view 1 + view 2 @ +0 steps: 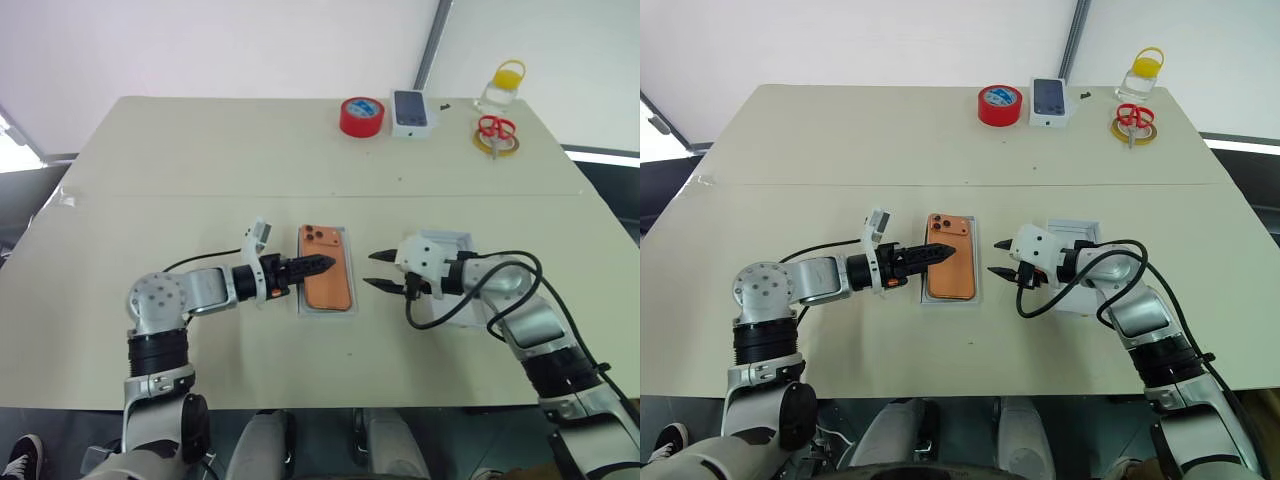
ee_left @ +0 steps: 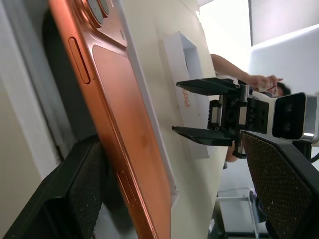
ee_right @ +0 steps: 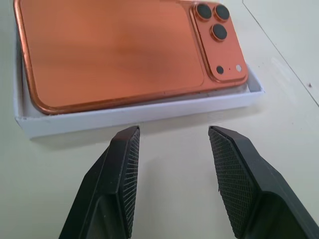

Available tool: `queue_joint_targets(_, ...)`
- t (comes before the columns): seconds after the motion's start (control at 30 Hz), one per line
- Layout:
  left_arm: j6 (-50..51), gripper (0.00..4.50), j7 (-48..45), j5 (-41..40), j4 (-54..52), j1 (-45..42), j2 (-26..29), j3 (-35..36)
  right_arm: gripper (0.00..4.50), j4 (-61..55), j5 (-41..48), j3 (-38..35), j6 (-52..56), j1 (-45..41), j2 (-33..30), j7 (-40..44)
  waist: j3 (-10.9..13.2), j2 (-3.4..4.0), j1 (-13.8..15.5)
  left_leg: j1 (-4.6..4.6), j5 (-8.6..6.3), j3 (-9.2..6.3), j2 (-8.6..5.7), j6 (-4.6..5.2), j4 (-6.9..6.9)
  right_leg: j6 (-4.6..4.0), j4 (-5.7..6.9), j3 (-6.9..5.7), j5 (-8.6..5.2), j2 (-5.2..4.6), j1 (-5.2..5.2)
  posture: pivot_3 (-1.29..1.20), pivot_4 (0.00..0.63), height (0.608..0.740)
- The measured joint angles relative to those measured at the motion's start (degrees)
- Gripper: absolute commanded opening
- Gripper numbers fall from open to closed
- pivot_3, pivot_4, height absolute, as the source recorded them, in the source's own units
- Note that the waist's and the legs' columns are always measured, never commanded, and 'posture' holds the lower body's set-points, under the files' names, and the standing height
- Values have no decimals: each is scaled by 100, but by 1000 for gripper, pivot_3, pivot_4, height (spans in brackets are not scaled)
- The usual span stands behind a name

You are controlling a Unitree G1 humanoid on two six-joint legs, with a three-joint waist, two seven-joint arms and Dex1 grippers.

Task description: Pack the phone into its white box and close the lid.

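As the phone [image 1: 326, 268] lies in the white box [image 3: 139, 115] | both hands released | you next fetch the lid [image 1: 1080, 237] squarely.

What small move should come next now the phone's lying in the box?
Probably draw the open left tool back off the phone, which lies face down in the white box; then the open right tool can fetch the lid beside it.
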Motion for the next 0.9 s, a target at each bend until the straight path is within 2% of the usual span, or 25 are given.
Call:
queue_joint_targets(0.3,165,4256,-72,-46,-147,45,527,153,2305,1,-99,51,-9,-5,50,-2,0,1,0,0,1,0,0,-2,0,-6,0,0,-3,0,0,0,150,740)
queue_joint_targets(0.43,-208,4256,-291,198,-159,42,758,-2,2305,47,-126,70,-12,-45,109,-39,1,1,9,0,2,0,-2,-4,0,-7,0,1,-4,0,0,0,150,740)
queue_joint_targets(0.53,-871,3341,-606,691,-164,84,989,-337,2305,289,-216,71,-29,-162,110,-143,1,1,8,-1,2,1,-3,-6,-1,-9,-2,1,-4,-1,0,0,150,740)
queue_joint_targets(0.63,-1596,1855,-1174,1207,-271,327,1368,-826,1433,491,-302,64,-110,-274,117,-285,1,2,-4,-1,3,4,-1,-7,-5,-10,-2,3,-5,-1,-5,0,150,740)
queue_joint_targets(0.73,-2586,298,-1723,2127,-361,545,1908,-1609,10,630,-404,53,-194,-291,115,-407,2,4,-7,-3,4,6,0,-10,-9,-12,-2,5,-5,-1,-9,0,150,740)
queue_joint_targets(0.77,-2884,19,-1854,2389,-321,554,1970,-1764,0,660,-457,60,-259,-291,115,-442,3,4,-5,-3,4,7,0,-10,-9,-13,-3,5,-5,-2,-10,0,150,740)
queue_joint_targets(0.9,-4084,19,-2386,3468,98,415,2111,-2588,0,768,-729,240,-460,-298,201,-564,2,4,27,-8,3,7,-3,-7,-7,-13,-5,4,-5,-5,-10,0,150,740)
